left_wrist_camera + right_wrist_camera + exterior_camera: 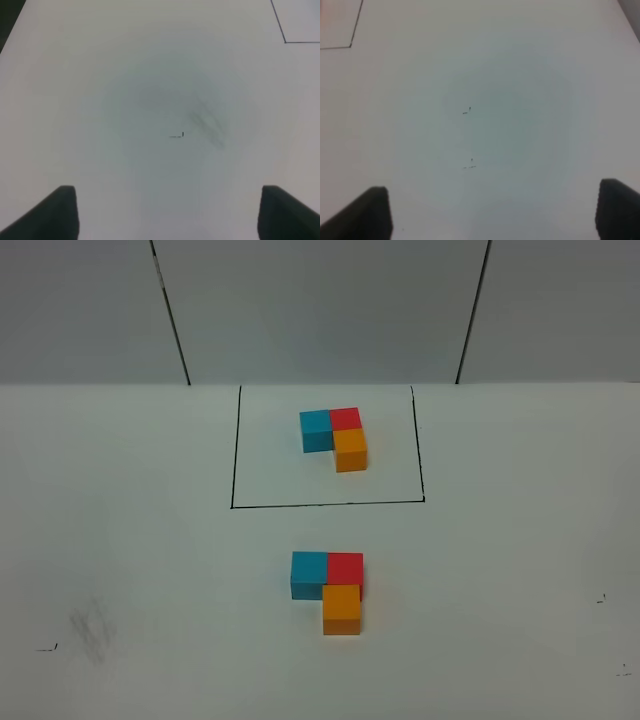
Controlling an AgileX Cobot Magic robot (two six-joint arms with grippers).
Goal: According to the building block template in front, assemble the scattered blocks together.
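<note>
Plain white matte table [120,540], faintly smudged grey near the front left [92,628], with tiny black pen ticks toward the front corners. Behind, pale wall panels split by two dark seams [170,310]. Framed by a thin black drawn rectangle [234,450], the building block template [336,433]: blue, red and orange cubes joined in an L. Just in front, outside the frame, the scattered blocks [330,585], touching in the same L: blue left, red right, orange nearest. Left pincer [167,212] spread wide over bare table; right pincer [492,212] likewise spread, gripping nothing.
</note>
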